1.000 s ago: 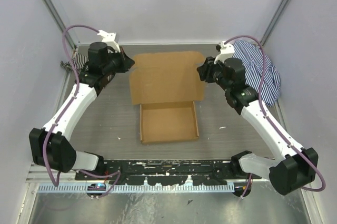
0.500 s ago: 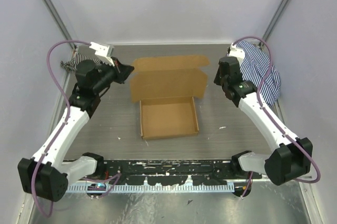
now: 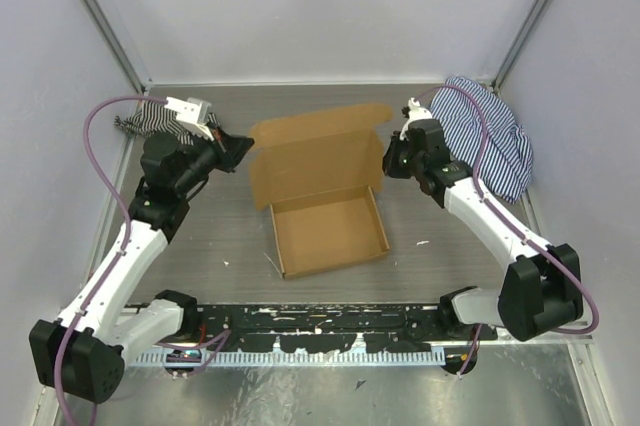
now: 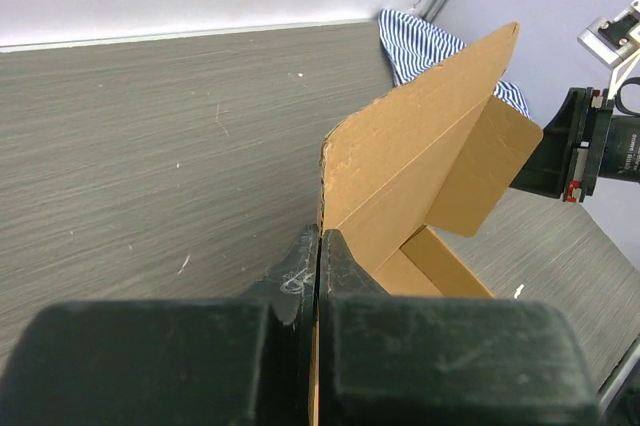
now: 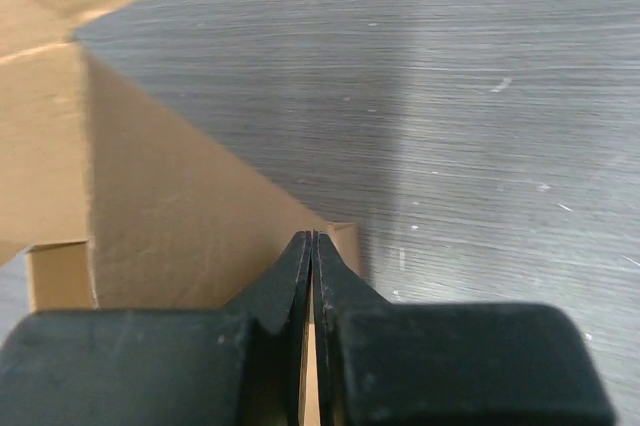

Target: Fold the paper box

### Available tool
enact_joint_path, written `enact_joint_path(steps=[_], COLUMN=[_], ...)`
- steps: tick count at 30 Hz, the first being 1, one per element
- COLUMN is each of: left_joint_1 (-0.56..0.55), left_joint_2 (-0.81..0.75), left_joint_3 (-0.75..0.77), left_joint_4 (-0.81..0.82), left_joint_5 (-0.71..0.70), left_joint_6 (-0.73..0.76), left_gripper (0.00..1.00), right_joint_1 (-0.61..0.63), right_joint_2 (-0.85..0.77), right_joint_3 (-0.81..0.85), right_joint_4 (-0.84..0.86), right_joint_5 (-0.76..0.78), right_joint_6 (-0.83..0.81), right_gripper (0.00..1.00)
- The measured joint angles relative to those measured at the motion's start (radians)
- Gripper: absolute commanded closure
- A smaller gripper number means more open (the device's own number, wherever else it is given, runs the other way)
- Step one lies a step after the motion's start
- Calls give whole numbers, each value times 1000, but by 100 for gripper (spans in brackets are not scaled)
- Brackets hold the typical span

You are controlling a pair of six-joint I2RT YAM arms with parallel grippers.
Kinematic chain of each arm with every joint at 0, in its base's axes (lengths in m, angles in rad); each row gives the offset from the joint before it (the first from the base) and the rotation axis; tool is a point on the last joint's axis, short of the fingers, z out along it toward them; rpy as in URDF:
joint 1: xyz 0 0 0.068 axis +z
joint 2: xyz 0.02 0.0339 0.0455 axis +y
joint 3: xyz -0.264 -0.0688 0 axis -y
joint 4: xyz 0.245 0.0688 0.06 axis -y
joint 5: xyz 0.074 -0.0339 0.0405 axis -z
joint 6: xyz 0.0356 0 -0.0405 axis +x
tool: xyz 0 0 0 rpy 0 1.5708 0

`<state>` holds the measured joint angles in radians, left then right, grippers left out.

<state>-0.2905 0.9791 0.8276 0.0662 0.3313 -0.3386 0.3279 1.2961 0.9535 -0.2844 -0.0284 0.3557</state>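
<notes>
The left gripper (image 3: pixel 243 147) pinches the lid of the paper box (image 3: pixel 322 181) at its 9 o'clock edge, and the right gripper (image 3: pixel 388 160) is shut beside the 3 o'clock edge. The box sits mid-table (image 3: pixel 215 236) with its lid raised and its tray toward 6 o'clock. A striped cloth (image 3: pixel 492 136) lies at 2 o'clock.

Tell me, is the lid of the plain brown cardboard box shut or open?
Open. The brown cardboard box's lid stands tilted, pinched by left gripper; its tray floor lies uncovered.

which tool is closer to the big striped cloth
Right. The right tool is just left of the cloth, shut beside the box lid; the left tool pinches the lid's opposite side.
</notes>
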Motion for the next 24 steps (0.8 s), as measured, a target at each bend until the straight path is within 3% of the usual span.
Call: enact_joint_path(steps=[5, 14, 24], left_joint_1=[-16, -56, -142], left_joint_2=[14, 10, -187], left_joint_3=[0, -1, -106], left_joint_4=[11, 18, -67], left_joint_5=[0, -1, -35], left_joint_6=[-7, 1, 16], left_gripper=[98, 99, 100], right_joint_1=[14, 15, 26], right_joint_2=[-12, -37, -213], right_joint_3=[-16, -48, -126], right_joint_4=[30, 28, -71], right_joint_5=[-106, -128, -53], right_joint_6=[-19, -39, -34], right_gripper=[92, 93, 93])
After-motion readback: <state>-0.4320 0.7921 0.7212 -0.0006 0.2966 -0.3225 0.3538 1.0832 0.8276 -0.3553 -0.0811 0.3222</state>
